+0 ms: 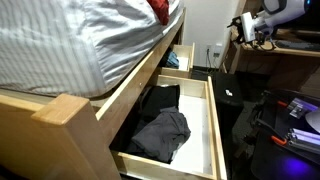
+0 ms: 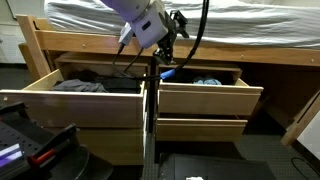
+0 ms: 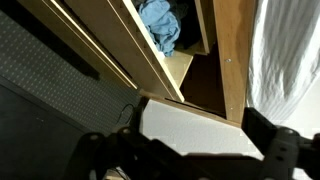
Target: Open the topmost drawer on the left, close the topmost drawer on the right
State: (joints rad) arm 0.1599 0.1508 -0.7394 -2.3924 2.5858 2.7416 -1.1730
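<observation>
Left drawer [image 2: 85, 108] and right drawer [image 2: 205, 100], pale wood, open.
Your jaws are apart; crumpled blue cloth [image 3: 160, 22] lies in the right one.

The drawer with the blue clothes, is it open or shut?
Open. The drawer sticks out from the bed, and you can see the blue clothes lying inside it.

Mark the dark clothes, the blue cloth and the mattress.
dark clothes [image 1: 165, 128], in an exterior view, middle of the pile.
blue cloth [image 3: 160, 25], wrist view, its crumpled middle.
mattress [image 1: 70, 40], in an exterior view, striped side.
</observation>
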